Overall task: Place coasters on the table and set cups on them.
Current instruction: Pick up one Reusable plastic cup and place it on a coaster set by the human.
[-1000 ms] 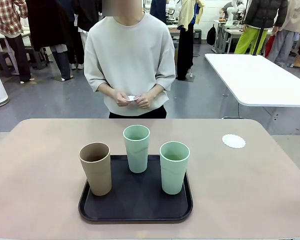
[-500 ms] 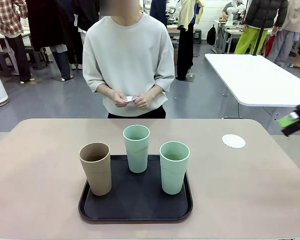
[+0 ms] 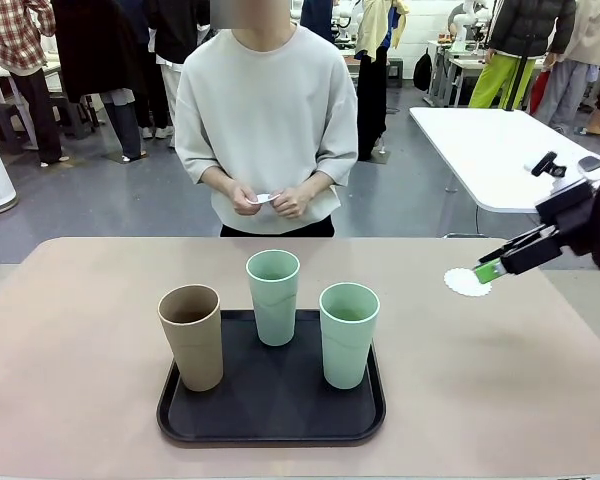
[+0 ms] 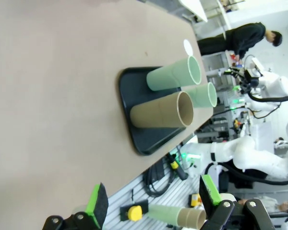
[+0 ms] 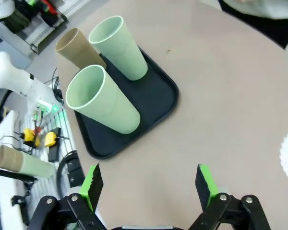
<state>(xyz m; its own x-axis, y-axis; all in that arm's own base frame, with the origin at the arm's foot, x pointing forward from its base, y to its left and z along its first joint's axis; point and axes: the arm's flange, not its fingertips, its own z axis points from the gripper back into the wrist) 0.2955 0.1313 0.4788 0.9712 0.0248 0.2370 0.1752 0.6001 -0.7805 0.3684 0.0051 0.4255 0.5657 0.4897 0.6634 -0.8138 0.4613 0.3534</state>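
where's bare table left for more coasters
Bare: the table left of the tray to its edge; the far strip behind the cups; right of the tray, nearer than the coaster. Crowded: the tray itself, and the far right where the right end effector hovers by the coaster.

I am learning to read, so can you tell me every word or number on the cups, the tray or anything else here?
No text can be read anywhere.
The tan cup, the far mint cup, the near mint cup, the black tray, the coaster and the table are all plain.
The yellow gear below the table edge is too blurred to read.
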